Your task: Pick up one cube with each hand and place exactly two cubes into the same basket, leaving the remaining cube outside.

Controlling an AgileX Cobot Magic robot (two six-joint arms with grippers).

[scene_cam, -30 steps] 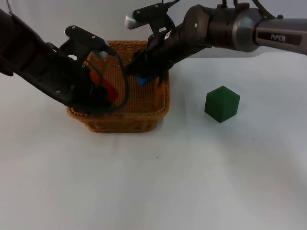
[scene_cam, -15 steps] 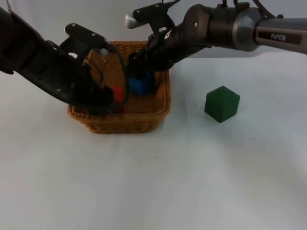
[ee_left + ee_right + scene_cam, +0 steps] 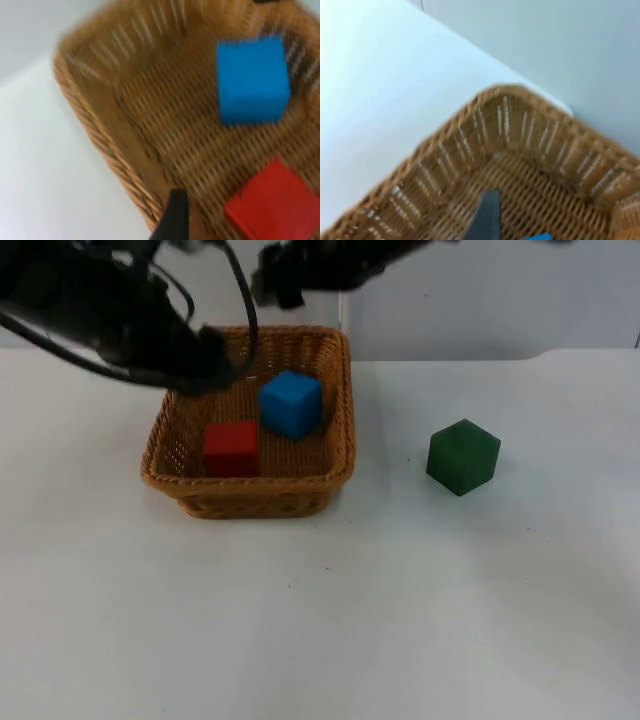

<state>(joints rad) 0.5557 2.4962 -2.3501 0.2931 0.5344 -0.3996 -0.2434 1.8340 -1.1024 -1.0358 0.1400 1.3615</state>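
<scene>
Left gripper (image 3: 205, 365), above the basket's rear-left rim: jaws' state cannot be told. Right gripper (image 3: 275, 280), raised behind the basket: likewise. Woven wicker basket (image 3: 250, 495), one: holds one red cube (image 3: 231, 448) and one blue cube (image 3: 291, 404). Green cube (image 3: 462, 456), one: on white table (image 3: 420, 610), apart.

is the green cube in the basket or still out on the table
Out. The green cube sits on the white table, apart from the basket, which holds the red cube and blue cube.
</scene>
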